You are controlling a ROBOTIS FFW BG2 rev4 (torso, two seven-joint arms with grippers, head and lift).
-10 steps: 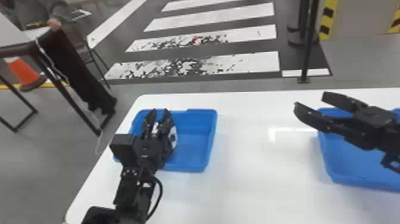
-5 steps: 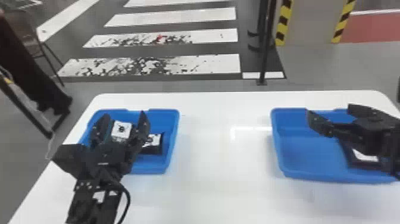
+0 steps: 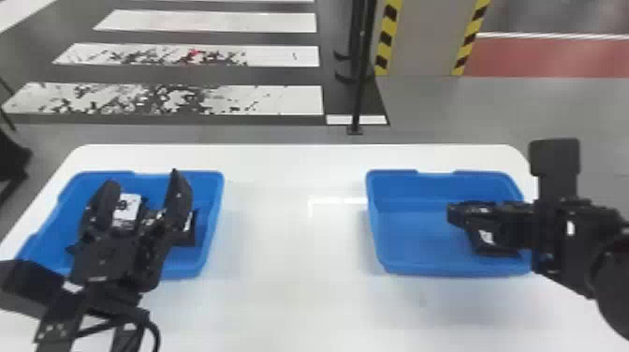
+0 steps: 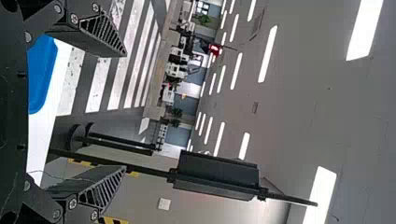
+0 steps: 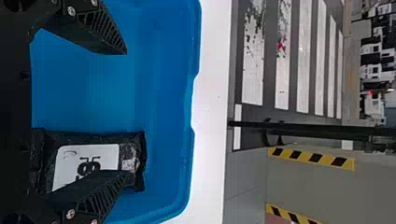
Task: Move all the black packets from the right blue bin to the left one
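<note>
Here, the left hand (image 3: 142,180) is above the left blue bin (image 3: 216,210), its fingers spread, and packets with white labels (image 3: 127,206) lie inside. The right hand (image 3: 456,214), also spread, is over the right blue bin (image 3: 407,243), where one black packet (image 5: 88,154) is lying. Both bins stand on the white bench (image 3: 290,257). Farther, a black post (image 3: 359,93) stands beside white floor stripes (image 3: 206,21).

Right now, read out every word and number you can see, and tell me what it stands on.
Nothing reads surely enough to quote.
Black packet, right blue bin: bold label print, blurred, partly behind the right gripper.
Packets, left blue bin: marks too small.
</note>
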